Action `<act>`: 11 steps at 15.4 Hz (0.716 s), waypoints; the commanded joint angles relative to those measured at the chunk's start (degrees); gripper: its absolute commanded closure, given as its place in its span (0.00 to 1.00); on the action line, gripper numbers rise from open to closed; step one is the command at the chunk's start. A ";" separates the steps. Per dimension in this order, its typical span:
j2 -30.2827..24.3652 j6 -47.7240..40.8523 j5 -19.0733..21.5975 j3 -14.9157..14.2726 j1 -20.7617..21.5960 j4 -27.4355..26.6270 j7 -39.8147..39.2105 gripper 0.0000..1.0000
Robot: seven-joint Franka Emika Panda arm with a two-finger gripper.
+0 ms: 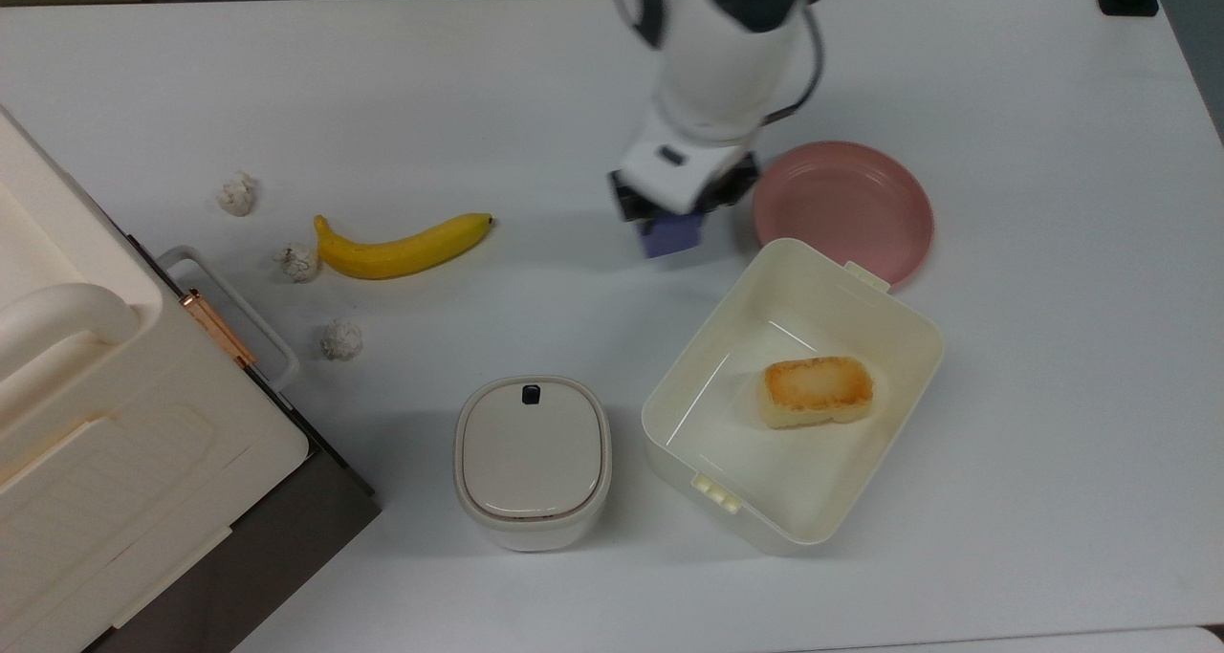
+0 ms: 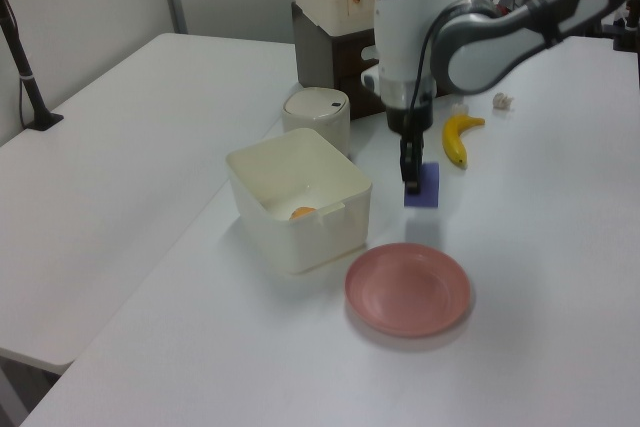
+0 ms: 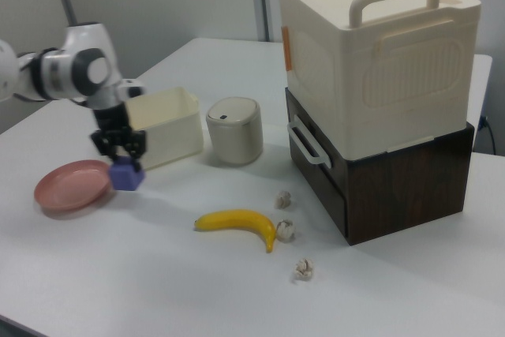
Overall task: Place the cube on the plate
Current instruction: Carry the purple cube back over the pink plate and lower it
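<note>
The two-finger gripper (image 3: 120, 153) was clamped on the small blue-purple matte cube (image 3: 126, 173), raised off the table in the right view — at nine o'clock of the empty round pink plate (image 1: 843, 208) in the top view. The cream rectangular plastic container (image 1: 909, 328) held a toasted bread-like block (image 1: 816, 391).

White table (image 1: 1052, 443): plate (image 1: 841, 208), cream box (image 1: 908, 337), lidded pot (image 1: 532, 460), banana (image 1: 402, 249).

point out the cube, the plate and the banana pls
cube (image 1: 669, 237), top view, its visible face below the end effector.
plate (image 1: 846, 208), top view, middle of its bare pink floor.
banana (image 1: 402, 251), top view, middle of its curved yellow body.
</note>
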 commanded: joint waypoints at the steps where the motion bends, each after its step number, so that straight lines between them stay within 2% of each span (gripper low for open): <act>1: -0.03 -0.48 0.80 -0.68 6.69 0.67 6.89 0.99; 4: 2.08 -0.05 1.32 -0.68 11.26 3.13 12.68 0.98; 7: 4.36 3.90 0.45 -0.77 15.57 3.40 17.43 0.96; 11: 7.88 7.24 -0.34 -0.77 16.90 3.40 19.99 0.94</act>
